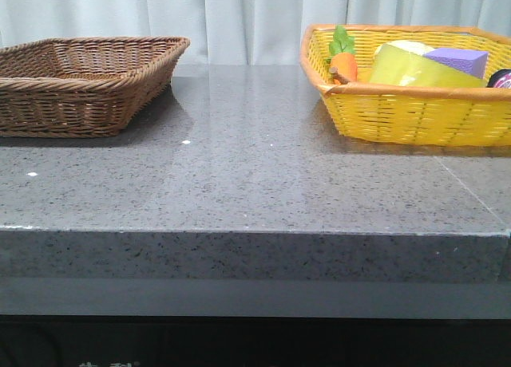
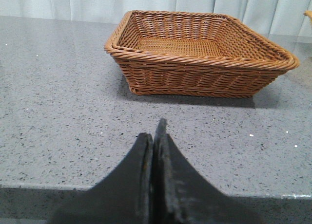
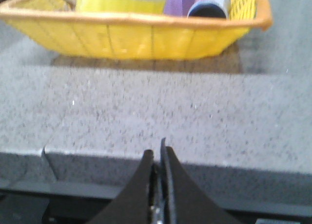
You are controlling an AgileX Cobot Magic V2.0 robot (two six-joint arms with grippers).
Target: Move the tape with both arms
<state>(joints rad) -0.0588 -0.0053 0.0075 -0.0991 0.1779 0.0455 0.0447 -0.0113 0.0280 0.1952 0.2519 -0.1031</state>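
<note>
Inside yellow basket (image 1: 415, 116), tape (image 1: 419, 70).

Glossy speckled grey stone table (image 1: 239, 183), woven brown wicker basket (image 1: 80, 88), yellow woven basket (image 1: 415, 116), translucent glossy tape (image 1: 419, 70).

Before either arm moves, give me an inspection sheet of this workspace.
Surface: grey speckled stone table, bare between the baskets.
Job's things: tape lying in the yellow basket on the robot's right.
Clutter: purple block, toy carrot and a dark-capped container share that basket; brown wicker basket on the left holds nothing.
Grippers: left gripper and right gripper both shut, holding nothing, near the table's front edge.
Cables: nothing seen.
Surroundings: pale curtain behind.
</note>
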